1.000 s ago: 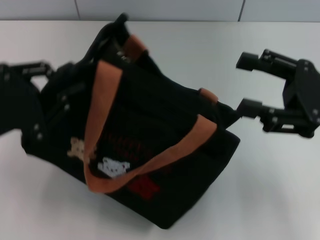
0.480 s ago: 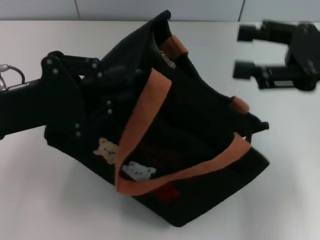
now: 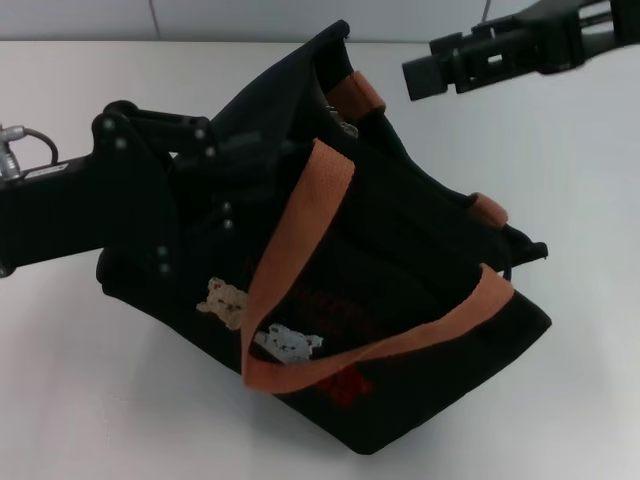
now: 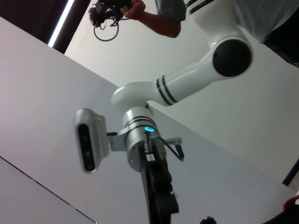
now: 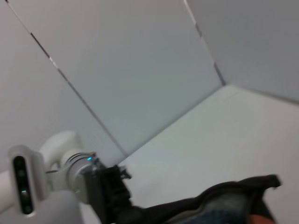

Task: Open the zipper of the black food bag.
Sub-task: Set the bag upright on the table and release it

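The black food bag (image 3: pixel 400 270) lies tilted on the white table, orange-brown handles (image 3: pixel 300 230) draped over its front and embroidered bears (image 3: pixel 225 300) near its lower left. My left gripper (image 3: pixel 215 150) is shut on the fabric at the bag's upper left edge, pulling it up into a peak. My right gripper (image 3: pixel 425 62) hovers open above the far right corner of the bag, clear of it. The zipper line is lost in the black folds. In the right wrist view the bag's rim (image 5: pixel 224 196) shows beside the left arm's wrist (image 5: pixel 100 186).
The white table (image 3: pixel 560 400) stretches around the bag, with a grey wall behind its far edge. In the left wrist view the right arm (image 4: pixel 154 186) is seen farther off, and a person's hand (image 4: pixel 135 9) holds a black device with a cable at the top.
The right gripper has risen and moved left and toward the far edge, closer to the bag's upper edge. The left gripper has carried the bag's upper edge rightward, and the bag shifted with it.
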Motion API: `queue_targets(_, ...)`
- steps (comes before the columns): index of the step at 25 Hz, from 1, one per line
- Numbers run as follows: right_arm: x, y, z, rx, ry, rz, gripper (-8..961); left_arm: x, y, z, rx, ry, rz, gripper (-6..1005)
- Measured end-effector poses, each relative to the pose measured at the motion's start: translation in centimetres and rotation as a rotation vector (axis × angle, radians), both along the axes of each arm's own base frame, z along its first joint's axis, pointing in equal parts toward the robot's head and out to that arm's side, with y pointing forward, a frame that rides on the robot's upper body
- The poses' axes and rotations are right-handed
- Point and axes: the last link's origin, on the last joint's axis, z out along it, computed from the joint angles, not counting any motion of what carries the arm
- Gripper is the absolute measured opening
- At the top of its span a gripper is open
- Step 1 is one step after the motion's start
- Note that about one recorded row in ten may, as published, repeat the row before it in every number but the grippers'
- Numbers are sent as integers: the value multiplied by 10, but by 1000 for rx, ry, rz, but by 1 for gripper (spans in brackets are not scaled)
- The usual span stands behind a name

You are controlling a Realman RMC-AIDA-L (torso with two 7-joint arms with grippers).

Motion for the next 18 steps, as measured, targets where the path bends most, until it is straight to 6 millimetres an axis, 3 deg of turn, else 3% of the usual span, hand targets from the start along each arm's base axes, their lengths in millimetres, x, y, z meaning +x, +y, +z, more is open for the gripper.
queue_targets(4,-21,6,4,-96,-33,-60,749,3,1,1,11,14,-23,199)
queue_targets(14,-20,22,-14,-153,-93,-154,733,6,4,1,21,19,-35,198)
queue_targets(18,-22,25,-17,-145,-99,-154,593,6,4,0,22,19,-36,199)
